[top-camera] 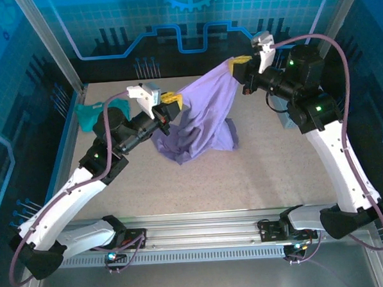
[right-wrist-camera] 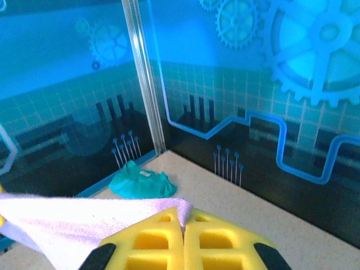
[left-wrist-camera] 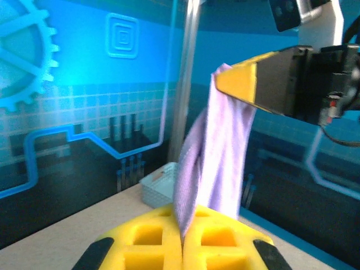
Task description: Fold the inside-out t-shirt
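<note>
Currently, the left claw (top-camera: pixel 170 101) and right claw (top-camera: pixel 240 64) are each clamped on the large lavender-purple cotton t-shirt (top-camera: pixel 200 117). It hangs between them, its lower folds resting mid-way across the beige surface (top-camera: pixel 263 172).

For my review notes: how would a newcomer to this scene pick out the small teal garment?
Start at the beige table, then go to its far left corner beside the slanting aluminium frame post. There lies the small crumpled teal-green cloth garment. Unlike the large lavender-purple t-shirt raised at mid-table, it is much smaller, lying bunched on the surface and untouched.
</note>
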Available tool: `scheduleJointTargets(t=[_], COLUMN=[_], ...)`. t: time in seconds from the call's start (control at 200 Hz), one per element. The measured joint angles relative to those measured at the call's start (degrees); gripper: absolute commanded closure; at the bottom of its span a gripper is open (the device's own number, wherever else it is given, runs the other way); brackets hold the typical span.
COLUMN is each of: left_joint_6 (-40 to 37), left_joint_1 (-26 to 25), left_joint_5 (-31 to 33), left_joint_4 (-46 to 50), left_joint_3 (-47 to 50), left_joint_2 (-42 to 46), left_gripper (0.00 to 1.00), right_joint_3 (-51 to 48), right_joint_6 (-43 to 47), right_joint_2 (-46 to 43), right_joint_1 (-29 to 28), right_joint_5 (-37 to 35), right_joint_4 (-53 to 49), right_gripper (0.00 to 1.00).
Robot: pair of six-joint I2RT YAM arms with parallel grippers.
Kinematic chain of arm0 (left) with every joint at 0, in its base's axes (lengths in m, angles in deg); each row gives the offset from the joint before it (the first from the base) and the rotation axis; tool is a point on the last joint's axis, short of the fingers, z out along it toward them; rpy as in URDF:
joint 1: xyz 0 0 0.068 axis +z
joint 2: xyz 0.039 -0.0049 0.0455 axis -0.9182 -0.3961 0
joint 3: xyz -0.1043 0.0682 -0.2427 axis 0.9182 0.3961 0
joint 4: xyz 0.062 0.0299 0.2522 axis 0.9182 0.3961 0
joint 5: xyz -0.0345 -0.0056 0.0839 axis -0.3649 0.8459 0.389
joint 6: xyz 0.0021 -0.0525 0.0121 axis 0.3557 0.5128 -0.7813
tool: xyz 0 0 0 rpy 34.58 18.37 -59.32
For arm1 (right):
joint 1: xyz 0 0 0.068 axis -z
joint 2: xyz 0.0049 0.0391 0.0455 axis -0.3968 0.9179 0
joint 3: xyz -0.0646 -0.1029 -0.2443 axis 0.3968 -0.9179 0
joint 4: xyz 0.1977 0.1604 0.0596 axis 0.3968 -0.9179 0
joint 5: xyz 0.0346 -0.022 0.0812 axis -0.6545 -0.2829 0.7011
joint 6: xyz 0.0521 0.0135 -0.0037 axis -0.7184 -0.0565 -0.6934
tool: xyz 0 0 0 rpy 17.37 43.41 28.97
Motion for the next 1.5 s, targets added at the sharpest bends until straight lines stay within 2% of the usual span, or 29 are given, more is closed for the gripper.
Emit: scheduleJointTargets(t=[0.115, 0.26, 0.435, 0.6, 0.765, 0.975, 1.145, 1.331, 1.501], left_joint_6=[-1.77, -2.56, -2.56, -2.54, -1.40, 0.44, 1.97, 3.10, 4.66], left_joint_1=[0.85, 5.27, 9.05, 9.60, 11.50, 15.04, 17.84, 19.41, 20.09], left_joint_5=[4.52, 8.09, 9.51, 9.49, 8.76, 6.51, 5.35, 3.48, -0.24], left_joint_4=[0.35, 1.49, 3.17, 4.04, 4.02, 2.78, 2.32, 0.52, -0.04], left_joint_3=[-0.13, -1.46, -2.78, -2.99, -2.97, -0.02, 3.34, 3.93, 4.00], left_joint_2=[-1.73, -7.32, -14.38, -18.27, -20.28, -20.96, -21.00, -21.07, -18.67], left_gripper=[1.00, 1.00, 1.00, 1.00, 1.00, 1.00, 1.00, 1.00, 1.00], right_joint_3=[-0.15, -3.67, -9.97, -14.78, -16.52, -20.33, -20.79, -20.20, -14.23], right_joint_6=[1.53, 2.34, 0.57, -3.78, -9.46, -17.35, -21.55, -22.12, -16.31], right_joint_2=[3.61, 6.43, 6.71, 6.71, 6.73, 8.52, 11.26, 11.82, 10.82], right_joint_1=[0.02, 0.04, -0.83, -3.41, -7.61, -13.57, -15.43, -15.41, -14.16], right_joint_5=[2.75, 10.21, 18.29, 21.29, 19.87, 13.84, 10.67, 8.59, 5.64], right_joint_4=[-2.58, -4.24, -3.30, -0.39, 4.46, 13.77, 17.75, 17.64, 11.02], right_gripper=[1.00, 0.99, 0.97, 0.95, 0.96, 1.00, 1.00, 1.00, 1.00])
